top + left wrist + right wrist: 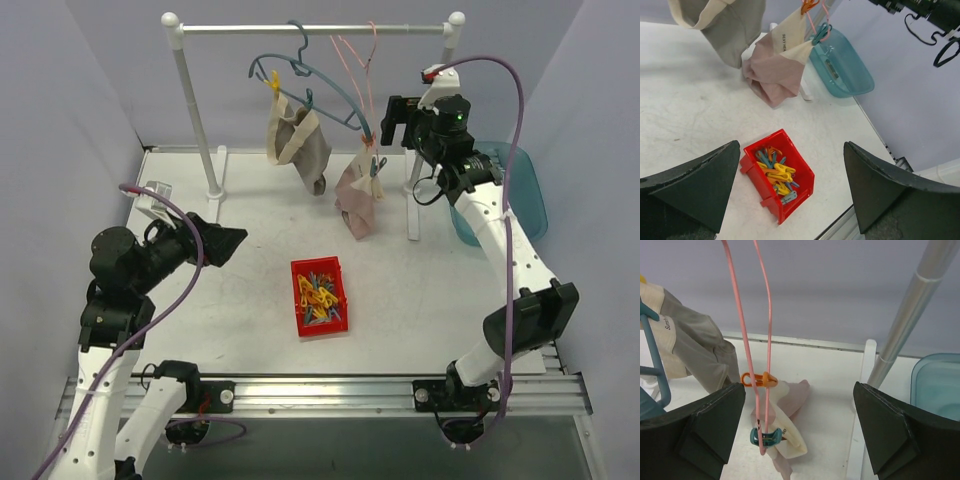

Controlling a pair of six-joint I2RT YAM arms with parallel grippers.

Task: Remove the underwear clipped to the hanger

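A pink wire hanger hangs on the rack rail. Pink underwear hangs from it by an orange clip and a teal clip. A blue hanger holds grey-beige underwear with a yellow clip. My right gripper is open and empty, just right of the pink hanger; in the right wrist view the hanger and pink underwear lie between its fingers. My left gripper is open and empty, raised at the left, apart from both garments.
A red bin of coloured clips sits mid-table, also in the left wrist view. A teal tub stands to the right of the right rack post. The left rack post stands at the back left.
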